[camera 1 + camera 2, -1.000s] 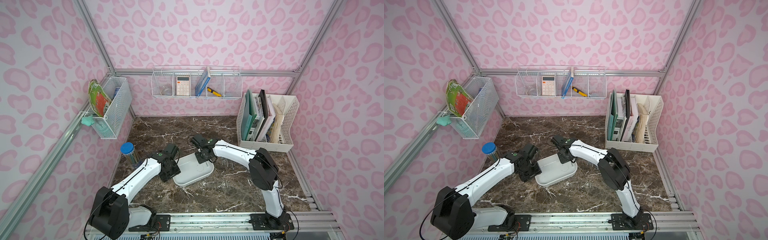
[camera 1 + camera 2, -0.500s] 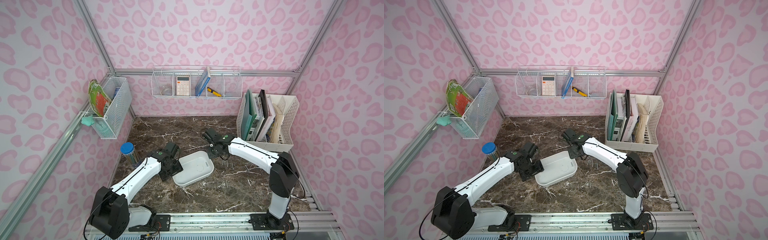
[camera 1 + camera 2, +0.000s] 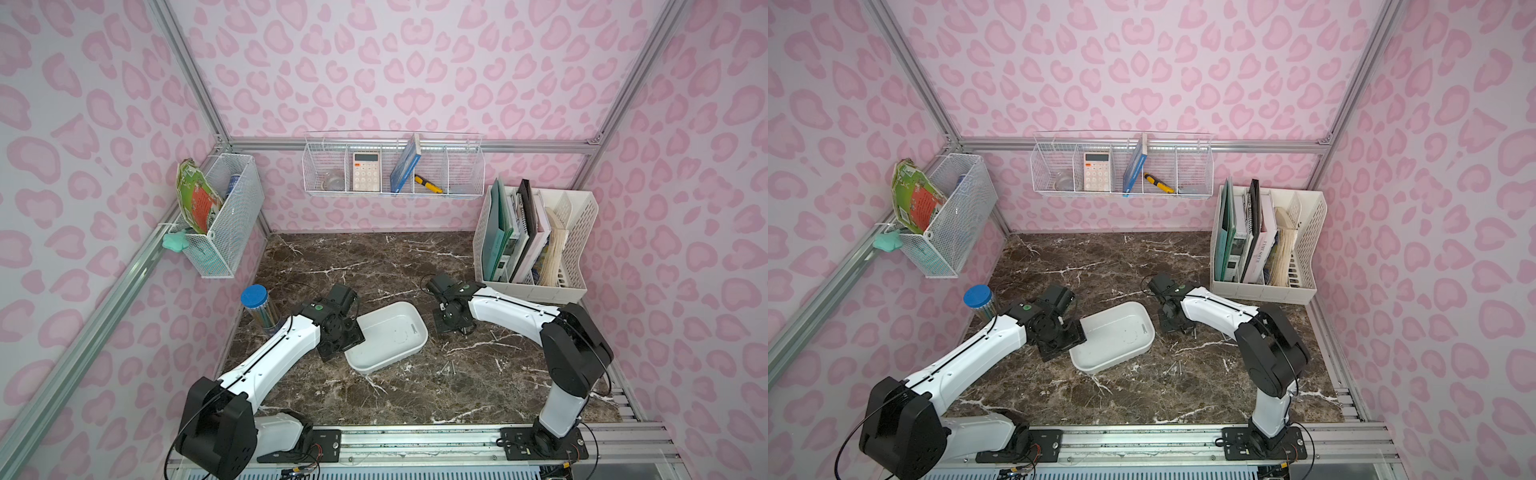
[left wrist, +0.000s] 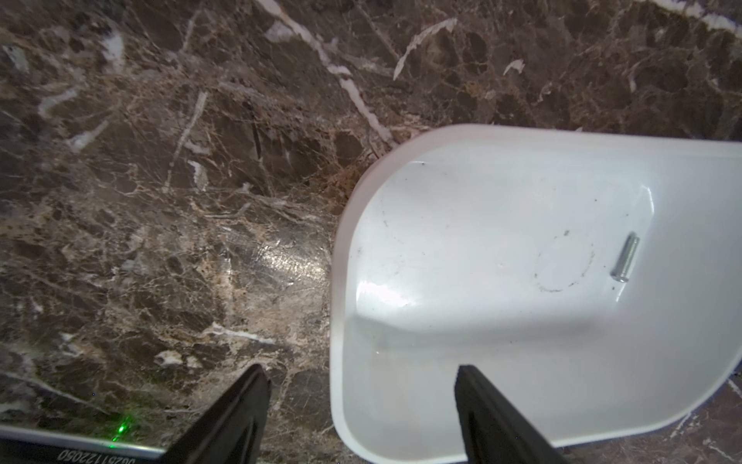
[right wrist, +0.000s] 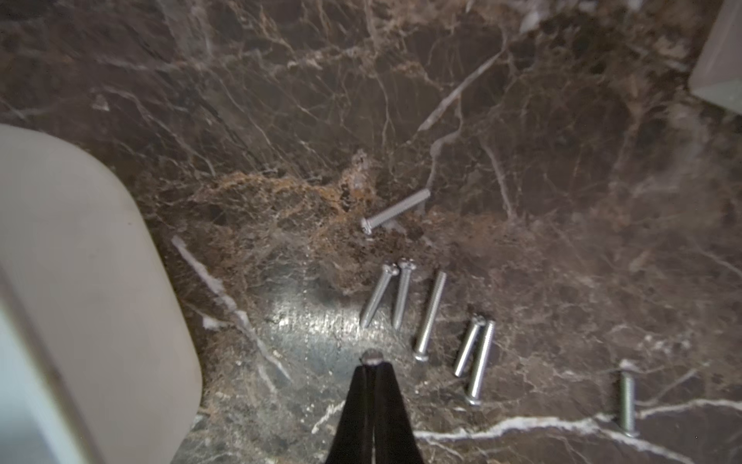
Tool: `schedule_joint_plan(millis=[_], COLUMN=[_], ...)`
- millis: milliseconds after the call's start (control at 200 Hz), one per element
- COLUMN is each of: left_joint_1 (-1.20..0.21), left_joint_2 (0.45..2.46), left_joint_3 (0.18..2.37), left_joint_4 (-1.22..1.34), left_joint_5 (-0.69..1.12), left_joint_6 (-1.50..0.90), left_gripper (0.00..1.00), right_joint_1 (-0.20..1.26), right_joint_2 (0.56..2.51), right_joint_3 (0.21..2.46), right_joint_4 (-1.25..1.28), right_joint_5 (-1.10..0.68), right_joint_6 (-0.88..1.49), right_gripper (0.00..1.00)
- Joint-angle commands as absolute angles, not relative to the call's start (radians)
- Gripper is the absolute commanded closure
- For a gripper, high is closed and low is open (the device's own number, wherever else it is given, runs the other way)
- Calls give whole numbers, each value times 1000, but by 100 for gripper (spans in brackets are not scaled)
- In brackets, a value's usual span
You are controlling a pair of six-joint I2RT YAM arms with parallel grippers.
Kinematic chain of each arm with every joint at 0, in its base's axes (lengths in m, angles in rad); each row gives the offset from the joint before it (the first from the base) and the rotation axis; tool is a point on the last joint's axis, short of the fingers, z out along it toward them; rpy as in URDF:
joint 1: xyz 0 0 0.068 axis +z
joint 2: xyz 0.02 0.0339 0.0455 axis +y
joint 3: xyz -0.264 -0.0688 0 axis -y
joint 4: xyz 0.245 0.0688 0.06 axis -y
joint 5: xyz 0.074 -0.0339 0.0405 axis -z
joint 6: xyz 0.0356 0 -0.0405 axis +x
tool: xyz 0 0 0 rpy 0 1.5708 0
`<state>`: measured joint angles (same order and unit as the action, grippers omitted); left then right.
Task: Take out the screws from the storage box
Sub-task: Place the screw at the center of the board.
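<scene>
Listing your bench: the white box (image 3: pixel 388 340) sits in the middle of the table (image 3: pixel 374 257) with one screw (image 4: pixel 625 257) lying on its floor, and seven more screws (image 5: pixel 429 315) lie loose on the marble beside it, by the right gripper (image 5: pixel 371 363). Your left gripper (image 4: pixel 361 373) stands open astride the box's rim, one finger (image 4: pixel 225 418) over the table, the other over the inside. Your right gripper is closed, with a small grey knob (image 5: pixel 371 355) at its tip; you cannot tell whether that is a screw.
</scene>
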<state>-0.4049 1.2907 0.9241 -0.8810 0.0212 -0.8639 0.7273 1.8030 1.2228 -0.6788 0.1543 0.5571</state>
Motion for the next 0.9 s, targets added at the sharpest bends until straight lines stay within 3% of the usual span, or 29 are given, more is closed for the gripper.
schedule_joint_plan(millis=[0,405,570,895], left_joint_1=[-404,-404,-405,-405], left_joint_2=[1289,1282,1281,1272], left_joint_3=[921,917,916,907], left_joint_4=[-902,-906,-907,-903], left_joint_5=[8,5,5,4], left_joint_6=[-853,-855,-859,-863], left_gripper=[22,24,24,25], right_joint_1=[727,729,735,848], right_joint_2=[1813,1834,1802,1843], right_joint_3=[1210,1213,1258,1559], right_joint_4=[-649,-659,-693,-775], right_joint_5=[155,156,170,153], right_joint_6=[572,568,562,489], right_gripper=[96,87,77,70])
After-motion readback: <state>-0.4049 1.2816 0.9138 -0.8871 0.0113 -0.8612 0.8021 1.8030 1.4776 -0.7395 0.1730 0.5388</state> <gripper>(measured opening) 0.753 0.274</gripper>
